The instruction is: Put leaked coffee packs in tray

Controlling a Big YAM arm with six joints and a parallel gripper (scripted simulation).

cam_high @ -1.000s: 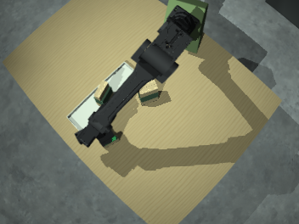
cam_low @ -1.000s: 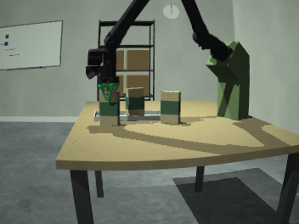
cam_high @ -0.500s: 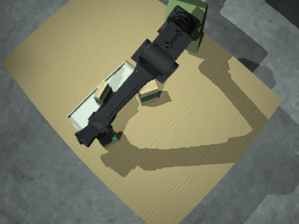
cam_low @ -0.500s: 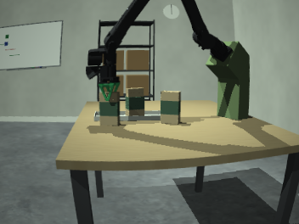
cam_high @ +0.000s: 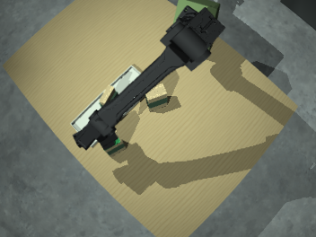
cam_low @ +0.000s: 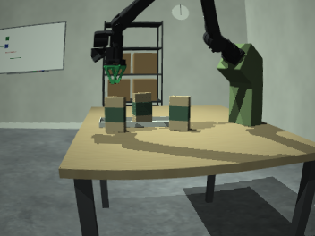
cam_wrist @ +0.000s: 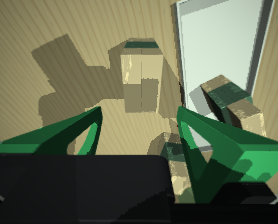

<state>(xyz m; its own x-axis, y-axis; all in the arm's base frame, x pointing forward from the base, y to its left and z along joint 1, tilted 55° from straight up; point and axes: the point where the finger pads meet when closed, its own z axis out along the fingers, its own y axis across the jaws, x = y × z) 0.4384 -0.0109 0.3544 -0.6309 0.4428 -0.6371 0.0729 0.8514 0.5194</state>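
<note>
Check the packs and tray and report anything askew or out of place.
One coffee pack stands in the tray and looks tilted in the wrist view. The other two packs stand upright on the table. The gripper hangs open above the left one, empty.

Whiteboard (cam_low: 33, 46), wall clock (cam_low: 180, 12), shelf rack (cam_low: 132, 24).
</note>
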